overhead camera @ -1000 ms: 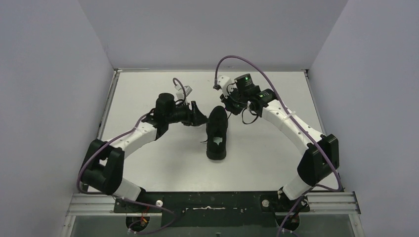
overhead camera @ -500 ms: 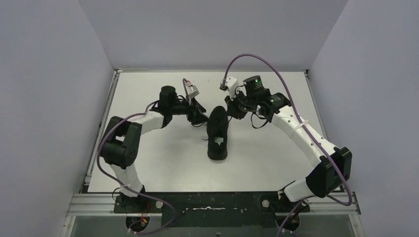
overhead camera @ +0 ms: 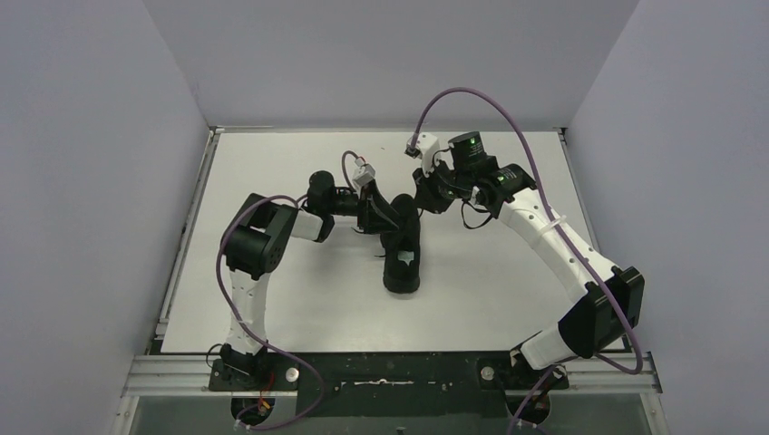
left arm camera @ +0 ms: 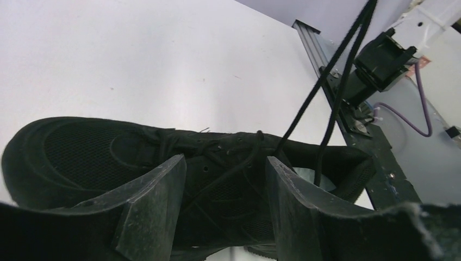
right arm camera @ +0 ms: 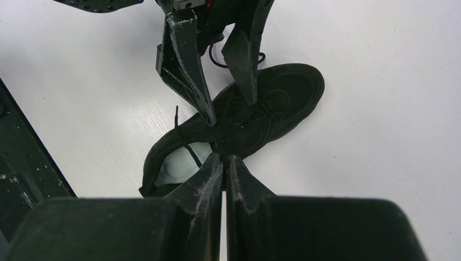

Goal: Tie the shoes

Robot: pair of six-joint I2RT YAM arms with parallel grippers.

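Note shoe [overhead camera: 402, 249] sole-down at middle of table [overhead camera: 272, 290], toe toward far wall, heel toward arm bases, white patch [overhead camera: 405, 258] showing in opening. Record left gripper [overhead camera: 379, 216] reaching in from shoe's left, fingers [left arm camera: 157, 201] released and spread, straddling the lace area just above the upper; contact with shoe not determinable. Record right gripper [right arm camera: 224, 159] over the throat from far right, fingers [right arm camera: 204, 179] clenched on laces [left arm camera: 312, 92], two strands running taut upward from eyelets. See loose lace end [right arm camera: 176, 117] at shoe's left side.
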